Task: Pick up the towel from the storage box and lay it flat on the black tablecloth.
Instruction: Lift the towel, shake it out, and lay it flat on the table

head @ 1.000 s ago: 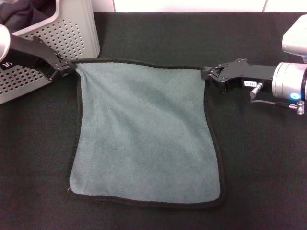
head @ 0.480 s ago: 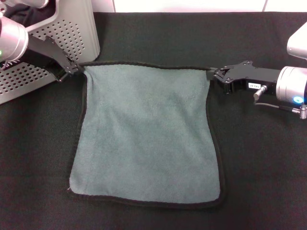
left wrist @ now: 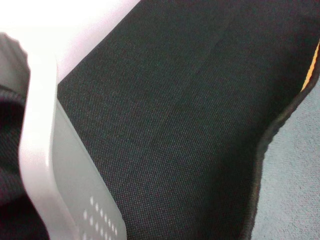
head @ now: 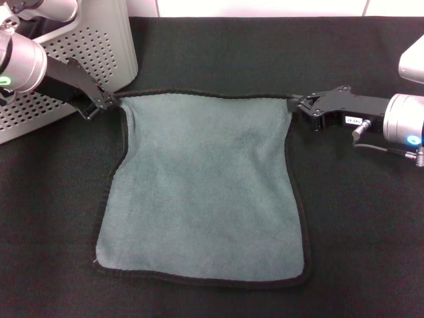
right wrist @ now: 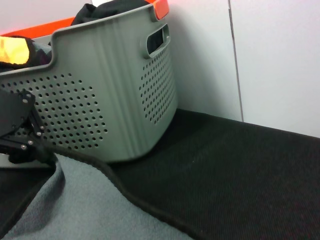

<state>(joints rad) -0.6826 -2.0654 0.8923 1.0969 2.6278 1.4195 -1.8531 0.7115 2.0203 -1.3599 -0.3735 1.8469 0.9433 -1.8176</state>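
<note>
Both grippers have drifted rightward since a second ago, dragging the towel's (head: 202, 185) far edge with them, while its near edge stays put. It lies grey-green face up on the black tablecloth (head: 358, 218), beside the storage box (head: 99, 40). The left gripper (head: 106, 103) and right gripper (head: 299, 104) each pinch a far corner, fingers closed.

A pale, smooth wall (right wrist: 270, 60) with a thin vertical seam rises behind the work surface, and its base shows as a light strip (head: 265, 6) along the far edge in the head view. Dark crumpled fabric (right wrist: 107, 10) sits heaped above an orange rim (right wrist: 160, 6); beside it lies a bright yellow-orange scrap (right wrist: 12, 50)
</note>
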